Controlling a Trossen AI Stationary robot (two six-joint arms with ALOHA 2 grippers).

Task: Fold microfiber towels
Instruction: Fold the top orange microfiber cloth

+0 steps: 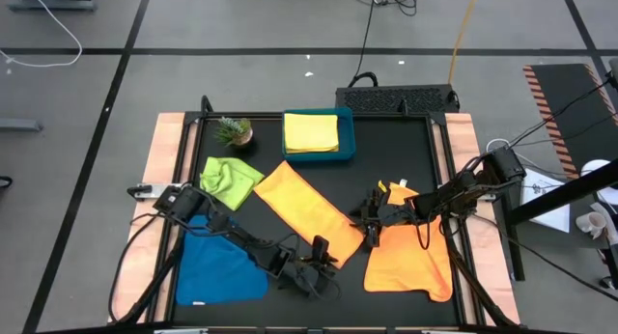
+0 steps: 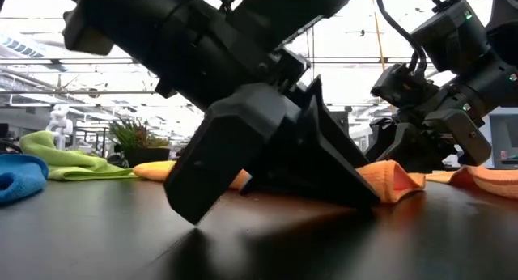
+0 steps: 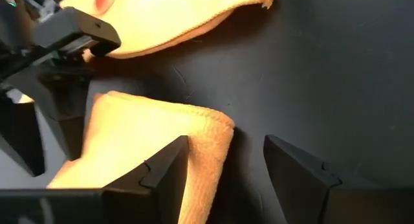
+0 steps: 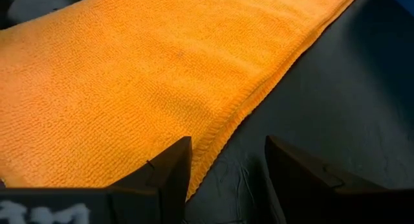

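Item: folded orange towel [image 1: 304, 210], long strip lying diagonally just in front of the teal tray [image 1: 350, 133].
Left gripper [image 1: 321, 249]: jaws apart, empty, at the strip's far end from the tray.
Right gripper [image 1: 372, 221]: jaws apart, empty, beside that same end.
Handling advice: pinch both corners of that end evenly, then carry them toward the tray end, edges aligned.

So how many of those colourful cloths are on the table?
5. Blue towel front left, lime green towel beside the plant, yellow towel in the teal tray, folded orange towel mid-table, second orange towel right.
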